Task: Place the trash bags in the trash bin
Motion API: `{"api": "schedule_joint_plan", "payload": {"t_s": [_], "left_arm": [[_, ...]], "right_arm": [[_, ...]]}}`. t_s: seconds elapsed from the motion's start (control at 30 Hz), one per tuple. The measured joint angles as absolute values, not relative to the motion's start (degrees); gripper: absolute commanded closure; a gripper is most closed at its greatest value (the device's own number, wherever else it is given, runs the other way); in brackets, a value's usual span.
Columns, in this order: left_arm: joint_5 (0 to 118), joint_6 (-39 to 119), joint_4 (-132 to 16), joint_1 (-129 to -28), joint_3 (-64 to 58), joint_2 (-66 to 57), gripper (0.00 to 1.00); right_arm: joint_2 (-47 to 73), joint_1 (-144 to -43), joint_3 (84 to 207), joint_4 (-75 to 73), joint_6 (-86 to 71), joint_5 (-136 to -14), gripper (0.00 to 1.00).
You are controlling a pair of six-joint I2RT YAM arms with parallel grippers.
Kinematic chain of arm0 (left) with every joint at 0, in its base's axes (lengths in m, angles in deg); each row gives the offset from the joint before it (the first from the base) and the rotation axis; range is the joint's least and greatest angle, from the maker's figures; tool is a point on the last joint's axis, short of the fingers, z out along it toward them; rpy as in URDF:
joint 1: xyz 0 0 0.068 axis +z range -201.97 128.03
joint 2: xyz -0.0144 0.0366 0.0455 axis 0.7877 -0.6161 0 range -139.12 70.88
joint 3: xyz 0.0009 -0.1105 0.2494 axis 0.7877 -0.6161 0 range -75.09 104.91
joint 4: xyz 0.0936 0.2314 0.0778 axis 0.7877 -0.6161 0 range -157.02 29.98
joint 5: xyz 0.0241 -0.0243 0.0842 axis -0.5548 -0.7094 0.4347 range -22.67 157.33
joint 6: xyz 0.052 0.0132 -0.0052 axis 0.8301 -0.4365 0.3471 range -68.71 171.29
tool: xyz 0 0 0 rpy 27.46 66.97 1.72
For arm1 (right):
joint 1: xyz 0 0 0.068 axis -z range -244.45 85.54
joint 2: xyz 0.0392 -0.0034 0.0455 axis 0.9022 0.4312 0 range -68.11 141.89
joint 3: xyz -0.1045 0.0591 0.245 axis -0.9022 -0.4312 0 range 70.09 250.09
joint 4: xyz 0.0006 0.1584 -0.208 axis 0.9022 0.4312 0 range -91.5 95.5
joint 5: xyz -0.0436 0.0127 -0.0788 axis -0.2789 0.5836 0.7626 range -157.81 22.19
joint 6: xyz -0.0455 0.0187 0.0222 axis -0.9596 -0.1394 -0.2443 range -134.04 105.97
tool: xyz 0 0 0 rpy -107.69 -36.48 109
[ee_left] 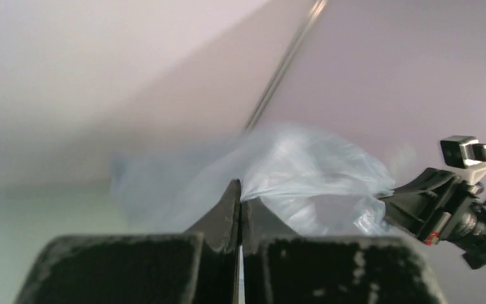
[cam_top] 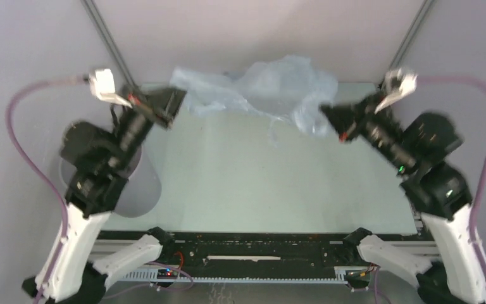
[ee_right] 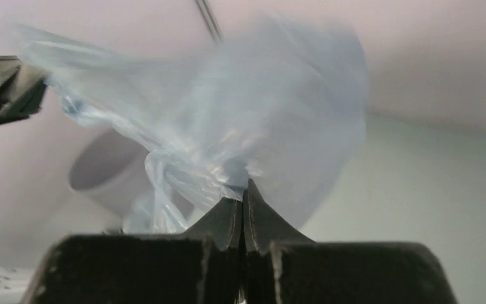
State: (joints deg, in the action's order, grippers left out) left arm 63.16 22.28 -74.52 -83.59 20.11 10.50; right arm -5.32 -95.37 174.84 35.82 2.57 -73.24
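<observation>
Trash bin [cam_top: 145, 187] is lower left in the overhead view, mostly hidden under the left arm [cam_top: 104, 152], so I can't see inside it. The pale-blue trash bag [cam_top: 259, 85] is blurred and strung across the top centre. The left gripper [cam_top: 178, 101] is clenched on one end, the right gripper [cam_top: 324, 114] pinching the other.

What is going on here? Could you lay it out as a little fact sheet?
bag: one pale-blue trash bag, spread between the two arms over the far side of the table
left gripper: shut on one end of the bag
right gripper: shut on the other end
bin: grey trash bin at the table's left side, partly hidden under the left arm
bag in bin: not yet
</observation>
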Motion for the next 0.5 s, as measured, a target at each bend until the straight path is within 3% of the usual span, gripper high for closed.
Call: {"api": "schedule_joint_plan", "payload": {"t_s": [0.07, 0.13, 0.27, 0.4, 0.5], "left_arm": [[66.55, 21.18, -72.21, -82.93, 1.01, 22.26, 1.0], [66.71, 19.63, -70.31, -82.01, -14.05, 25.08, 1.0], [62.9, 15.35, -76.3, -81.66, -37.75, 14.37, 1.0], [62.47, 14.19, -88.27, -82.8, -41.55, 17.19, 0.98], [62.44, 14.84, -88.38, -82.97, -30.51, 19.94, 0.95]], "right_arm": [[-17.41, -95.61, 153.22, 30.16, 4.71, -73.15, 1.0], [-21.37, -95.15, 136.13, 28.0, 7.53, -74.77, 1.0], [-8.62, -97.14, 117.92, 30.88, 11.83, -77.35, 1.0], [-8.8, -99.22, 114.21, 38.97, 13.21, -78.51, 1.0], [-14.09, -97.19, 122.27, 38.31, 13.17, -78.4, 1.0]]}}
